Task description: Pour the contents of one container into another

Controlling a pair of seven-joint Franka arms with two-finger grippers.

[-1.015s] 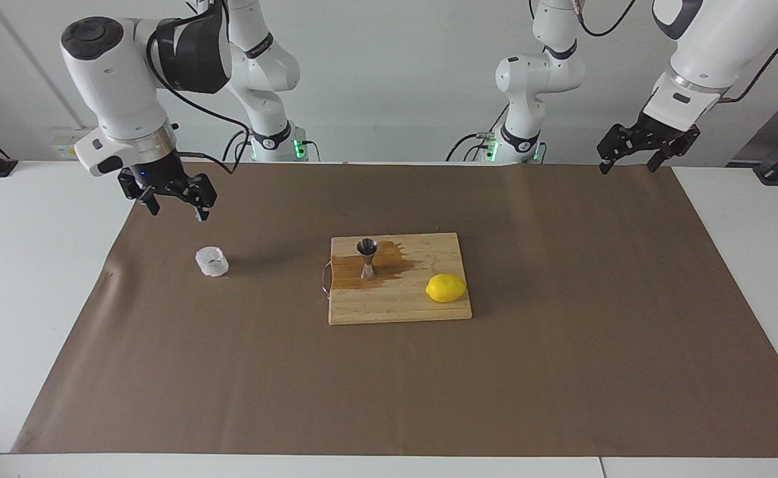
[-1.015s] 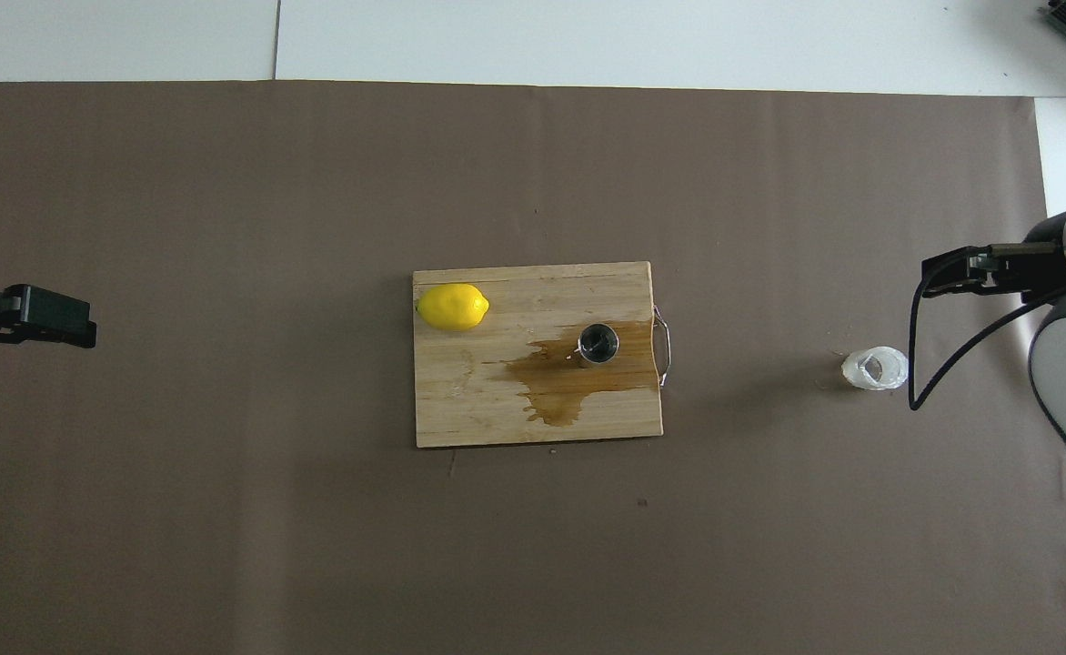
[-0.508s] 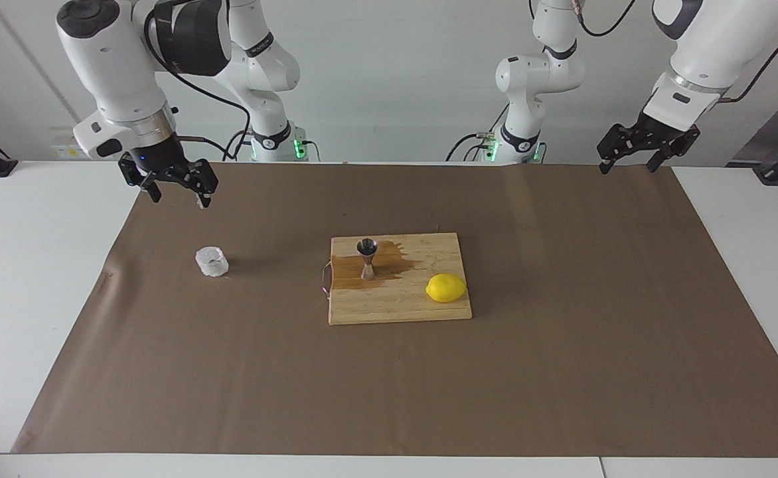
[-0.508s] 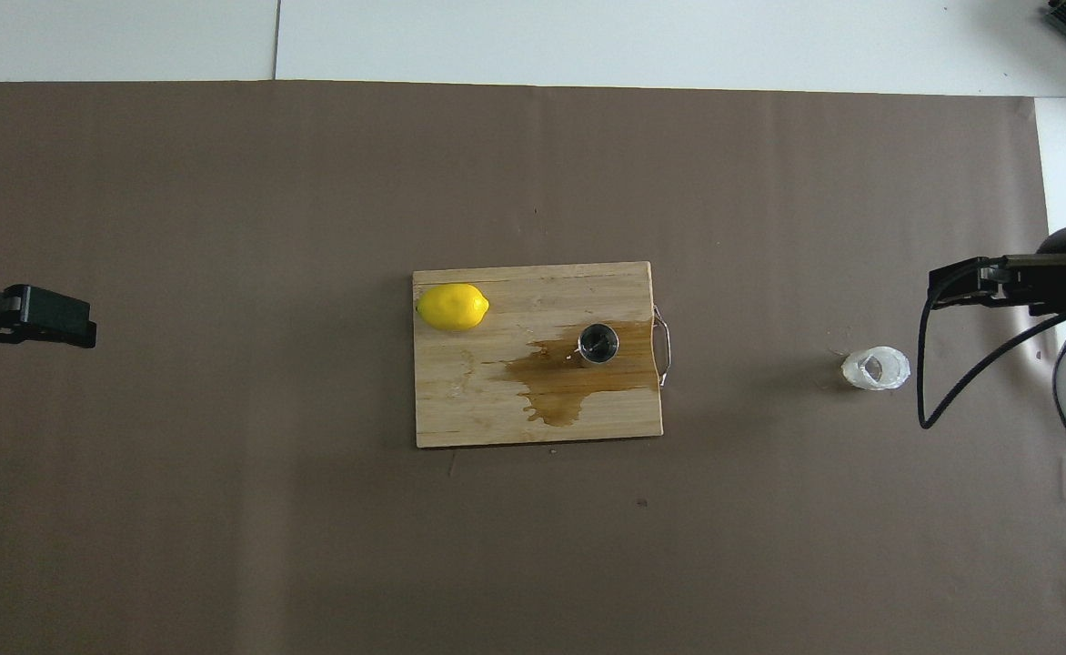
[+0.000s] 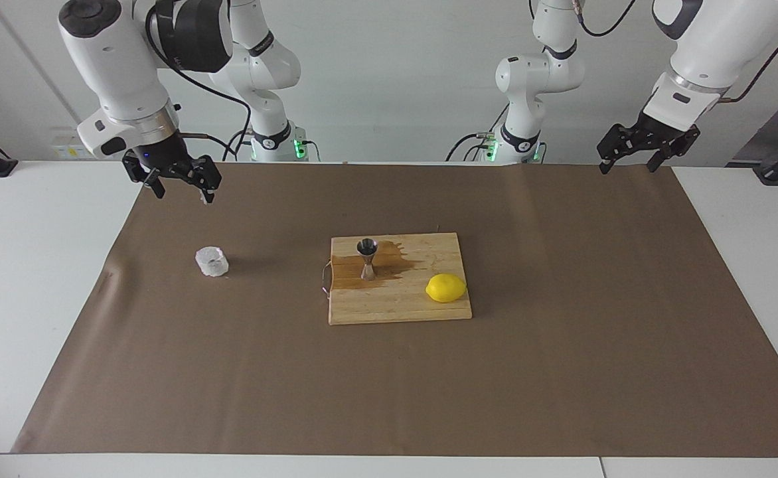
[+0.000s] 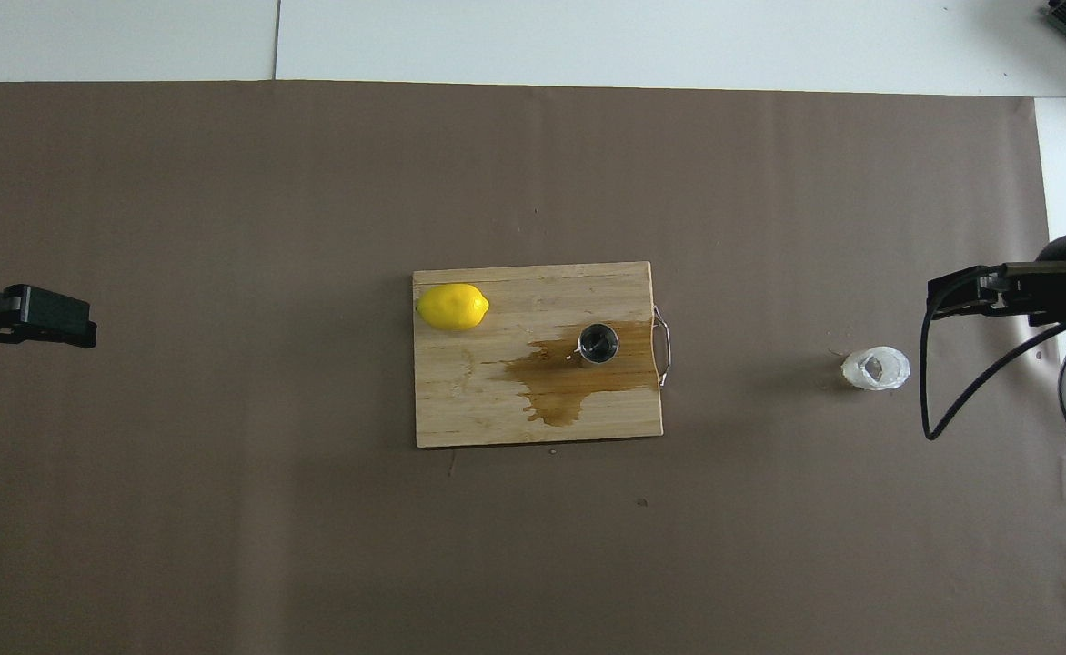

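No writing can be read. The glass cup (image 5: 212, 261) stands upright on the brown paper (image 5: 561, 372) toward the right arm's end, well apart from the wooden board (image 5: 399, 309). I cannot tell what is in it.

The steel jigger (image 5: 367, 258) stands upright on the board in a brown puddle (image 6: 569, 391), near the board's handle edge. A lemon (image 5: 445, 288) lies at the board's other end.

The right gripper (image 5: 175, 184) hangs with fingers spread, holding nothing. The left gripper (image 5: 631, 159) waits high over the paper's end, released too.

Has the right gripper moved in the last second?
Yes. The right gripper, open and empty, has risen and pulled back toward the robots, away from the glass cup, which stands where it did.
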